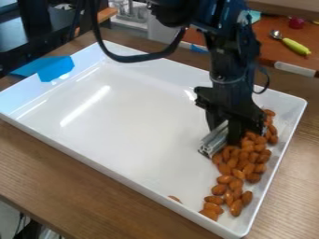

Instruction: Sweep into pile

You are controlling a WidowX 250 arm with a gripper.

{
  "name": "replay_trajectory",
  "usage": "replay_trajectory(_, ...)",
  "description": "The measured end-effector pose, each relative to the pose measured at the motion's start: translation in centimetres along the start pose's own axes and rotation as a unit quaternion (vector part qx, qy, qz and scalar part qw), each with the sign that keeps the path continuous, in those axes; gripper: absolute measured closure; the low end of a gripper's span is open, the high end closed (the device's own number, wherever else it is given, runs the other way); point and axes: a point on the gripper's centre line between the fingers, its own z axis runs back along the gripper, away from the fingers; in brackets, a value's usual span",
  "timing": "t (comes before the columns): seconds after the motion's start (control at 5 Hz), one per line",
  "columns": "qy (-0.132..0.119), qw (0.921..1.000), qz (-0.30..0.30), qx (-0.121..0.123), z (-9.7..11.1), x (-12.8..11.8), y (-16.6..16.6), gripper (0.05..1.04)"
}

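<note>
Black fingers point(234, 134) grip a grooved metal bar point(215, 141), seemingly stiff and best held mid-length, inside a white tray point(137, 116), where almonds point(250, 168), likely light, hard and prone to roll, bunch along its right side in view.

I see a plain white tray point(137, 121) and reddish-brown almonds point(244, 164). My pincer point(225, 132) is black, the bar point(213, 141) silver, the tape point(56, 68) bright blue, the counter point(93, 186) wood-grained brown.
</note>
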Motion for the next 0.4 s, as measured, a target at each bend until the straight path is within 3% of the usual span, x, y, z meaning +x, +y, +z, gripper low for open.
replay_trajectory(0.4, 0.012, 0.9996, -0.024, -0.012, 0.6, -2.5, -0.9, 0.704)
